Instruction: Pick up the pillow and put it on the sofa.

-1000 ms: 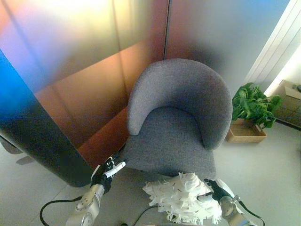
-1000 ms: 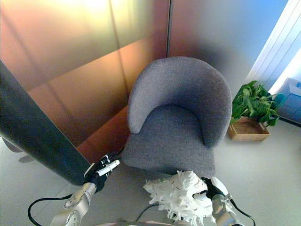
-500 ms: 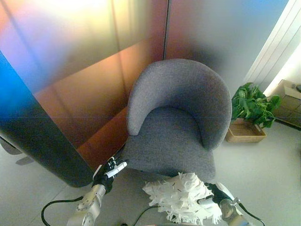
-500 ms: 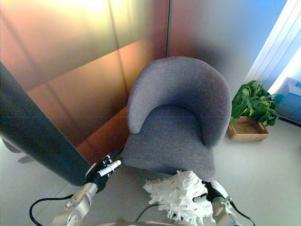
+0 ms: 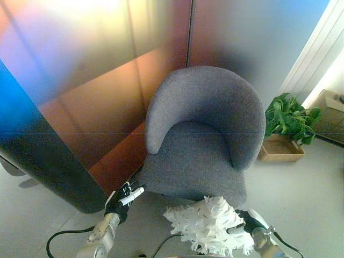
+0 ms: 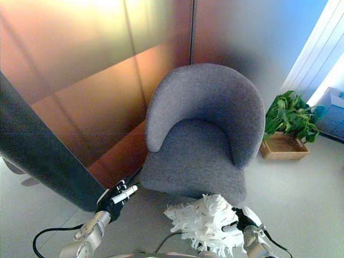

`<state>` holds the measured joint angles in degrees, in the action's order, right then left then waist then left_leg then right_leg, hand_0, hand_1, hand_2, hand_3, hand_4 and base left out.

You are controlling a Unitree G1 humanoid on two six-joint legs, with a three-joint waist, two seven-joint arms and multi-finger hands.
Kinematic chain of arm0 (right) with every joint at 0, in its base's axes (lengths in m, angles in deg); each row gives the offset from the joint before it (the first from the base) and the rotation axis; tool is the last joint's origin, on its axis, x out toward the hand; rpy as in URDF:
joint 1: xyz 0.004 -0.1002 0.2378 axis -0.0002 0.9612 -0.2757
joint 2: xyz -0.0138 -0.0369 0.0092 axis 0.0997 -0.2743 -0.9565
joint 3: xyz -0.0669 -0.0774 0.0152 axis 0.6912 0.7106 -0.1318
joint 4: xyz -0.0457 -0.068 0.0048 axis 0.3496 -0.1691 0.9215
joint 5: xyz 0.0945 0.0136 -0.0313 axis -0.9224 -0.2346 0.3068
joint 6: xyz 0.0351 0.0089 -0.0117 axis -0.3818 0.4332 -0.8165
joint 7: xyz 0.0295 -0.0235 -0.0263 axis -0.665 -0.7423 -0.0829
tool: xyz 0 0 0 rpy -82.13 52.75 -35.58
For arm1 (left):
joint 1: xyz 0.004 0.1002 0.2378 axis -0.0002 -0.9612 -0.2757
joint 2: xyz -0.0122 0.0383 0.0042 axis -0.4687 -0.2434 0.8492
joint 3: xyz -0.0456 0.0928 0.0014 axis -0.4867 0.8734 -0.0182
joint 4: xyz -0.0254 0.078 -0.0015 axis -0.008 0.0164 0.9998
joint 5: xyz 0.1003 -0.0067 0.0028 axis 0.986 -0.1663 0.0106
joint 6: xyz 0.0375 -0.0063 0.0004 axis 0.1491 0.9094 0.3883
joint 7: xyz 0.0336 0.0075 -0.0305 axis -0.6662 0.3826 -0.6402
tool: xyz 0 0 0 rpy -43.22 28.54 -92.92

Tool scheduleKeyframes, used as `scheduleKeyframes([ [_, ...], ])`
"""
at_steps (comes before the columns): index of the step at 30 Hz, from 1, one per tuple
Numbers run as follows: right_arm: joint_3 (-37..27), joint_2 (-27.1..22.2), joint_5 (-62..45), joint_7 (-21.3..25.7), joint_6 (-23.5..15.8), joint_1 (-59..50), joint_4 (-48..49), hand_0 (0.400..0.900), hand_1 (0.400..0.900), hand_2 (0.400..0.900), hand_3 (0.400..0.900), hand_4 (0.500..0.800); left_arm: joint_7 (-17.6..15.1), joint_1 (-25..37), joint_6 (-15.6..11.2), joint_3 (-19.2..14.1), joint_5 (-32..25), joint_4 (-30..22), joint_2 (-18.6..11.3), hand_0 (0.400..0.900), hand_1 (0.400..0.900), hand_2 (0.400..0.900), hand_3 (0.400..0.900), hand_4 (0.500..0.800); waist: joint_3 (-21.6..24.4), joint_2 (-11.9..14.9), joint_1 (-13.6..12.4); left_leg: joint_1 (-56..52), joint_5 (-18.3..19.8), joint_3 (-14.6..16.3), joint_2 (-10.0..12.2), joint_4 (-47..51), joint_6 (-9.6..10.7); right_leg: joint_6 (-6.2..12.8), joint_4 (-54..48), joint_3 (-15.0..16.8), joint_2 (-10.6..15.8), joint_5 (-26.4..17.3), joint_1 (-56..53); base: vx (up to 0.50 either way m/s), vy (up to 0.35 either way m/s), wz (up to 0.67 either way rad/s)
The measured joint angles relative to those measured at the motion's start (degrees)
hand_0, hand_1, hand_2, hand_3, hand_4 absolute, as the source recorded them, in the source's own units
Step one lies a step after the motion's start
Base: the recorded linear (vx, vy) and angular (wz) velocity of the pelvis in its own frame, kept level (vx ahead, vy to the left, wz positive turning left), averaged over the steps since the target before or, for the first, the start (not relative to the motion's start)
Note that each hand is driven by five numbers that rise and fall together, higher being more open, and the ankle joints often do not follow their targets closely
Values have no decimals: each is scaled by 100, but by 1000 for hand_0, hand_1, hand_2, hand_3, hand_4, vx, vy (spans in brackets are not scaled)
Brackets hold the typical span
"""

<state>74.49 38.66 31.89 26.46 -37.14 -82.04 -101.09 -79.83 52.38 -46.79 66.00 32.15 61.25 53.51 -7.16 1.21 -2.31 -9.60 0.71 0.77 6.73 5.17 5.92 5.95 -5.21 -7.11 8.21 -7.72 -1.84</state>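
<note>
A white shaggy pillow (image 5: 207, 226) rests low in front of the grey armchair (image 5: 201, 134), just below the seat's front edge. My right hand (image 5: 244, 223) is open at the pillow's right side and does not hold it; it also shows in the right eye view (image 6: 240, 220). My left hand (image 5: 121, 200) is empty at the chair's lower left corner, fingers loosely straight, apart from the pillow. The chair's seat (image 6: 191, 161) has nothing on it.
A copper-coloured panel wall (image 5: 97, 80) stands behind and left of the chair. A dark curved panel (image 5: 37, 161) is at the left. A potted green plant (image 5: 287, 121) in a wooden box (image 5: 279, 150) sits on the floor to the right.
My left hand has dropped slightly and drawn back a little. The pillow and my right hand stay almost in place.
</note>
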Motion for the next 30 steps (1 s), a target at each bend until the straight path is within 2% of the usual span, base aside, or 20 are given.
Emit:
scheduleKeyframes([
  [5, 46, 1, -123, 213, 1, -274, -408, 900, 900, 900, 900, 800, 20, 157, -4, 227, -3, -11, -81, 900, 900, 900, 900, 800, -335, -113, -25, 150, -11, -49, -23, -90, 2, 13, 14, -29, 29, -18, 106, -69, -10, 7],
  [7, 56, 1, -252, 380, -7, -453, -690, 900, 900, 900, 900, 800, 23, 284, -4, 281, -6, -42, -83, 900, 900, 900, 900, 800, -541, -152, -108, 220, -36, -52, -28, -135, 27, 6, 28, -28, 32, -65, 185, -78, -23, 1],
  [14, 85, -6, -493, 629, -11, -1177, -1078, 900, 900, 900, 900, 800, -12, 764, -7, 303, -61, -106, -162, 900, 900, 900, 900, 800, -1171, -197, -253, 477, -48, -68, -65, -290, 39, -19, 28, -16, 57, -154, 368, -116, -28, -2],
  [20, 162, -12, -715, 715, 56, -2300, -1339, 900, 900, 900, 900, 800, -166, 1499, -260, 401, -290, -111, -294, 900, 900, 900, 900, 800, -1725, -170, -281, 1015, -60, -87, -120, -575, 55, -94, 26, 26, 49, -350, 792, -176, -46, -6],
  [25, 214, -15, -932, 902, 111, -2979, -1557, 900, 900, 900, 900, 800, -254, 1927, -386, 496, -451, -116, -359, 900, 900, 900, 900, 800, -1975, -130, -288, 1420, -76, -89, -117, -710, 82, -143, 26, 29, 33, -451, 1129, -104, -51, -6],
  [30, 213, -26, -1035, 908, 169, -3265, -1676, 900, 900, 900, 900, 800, -342, 2141, -401, 564, -504, -117, -413, 900, 900, 900, 900, 800, -2093, -39, -294, 1633, -80, -94, -118, -760, 89, -154, 27, 29, 31, -479, 1319, -61, -14, -3],
])
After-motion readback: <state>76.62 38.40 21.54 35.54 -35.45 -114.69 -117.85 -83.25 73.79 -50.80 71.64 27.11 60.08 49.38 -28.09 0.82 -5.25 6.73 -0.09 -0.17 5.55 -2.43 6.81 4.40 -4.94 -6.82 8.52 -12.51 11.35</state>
